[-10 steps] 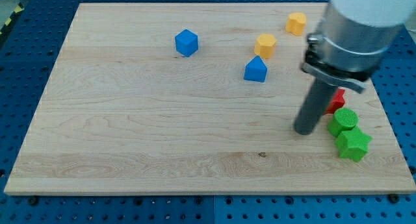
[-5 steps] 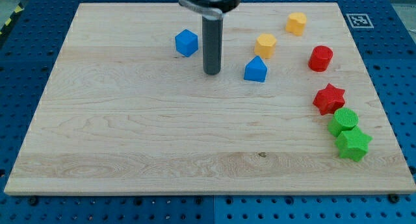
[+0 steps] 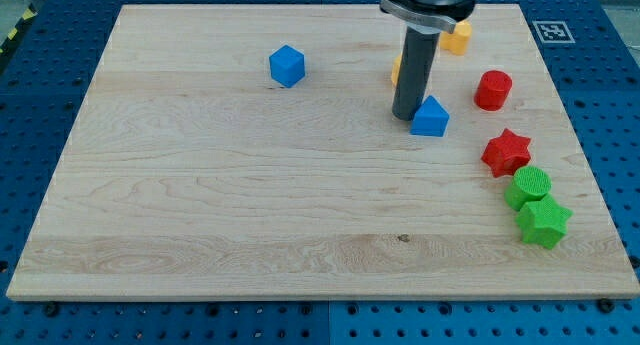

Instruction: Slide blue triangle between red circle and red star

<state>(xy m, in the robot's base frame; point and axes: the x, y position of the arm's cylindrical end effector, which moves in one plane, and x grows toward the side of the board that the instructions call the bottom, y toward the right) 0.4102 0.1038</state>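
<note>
The blue triangle [image 3: 431, 118] lies on the wooden board [image 3: 230, 205], right of the middle. My tip [image 3: 406, 116] stands against its left side, touching it. The red circle [image 3: 493, 89] is to the triangle's upper right. The red star [image 3: 506, 152] is to its lower right. The triangle sits left of the gap between those two.
A blue cube [image 3: 287, 65] lies at the upper left. A yellow block [image 3: 398, 69] is mostly hidden behind the rod, and another yellow block [image 3: 458, 37] sits near the top edge. A green circle [image 3: 527, 187] and green star [image 3: 543, 223] lie below the red star.
My tip swept from the right side to the middle, then came right against the blue triangle. The triangle has slid right and slightly down, toward the red blocks.
</note>
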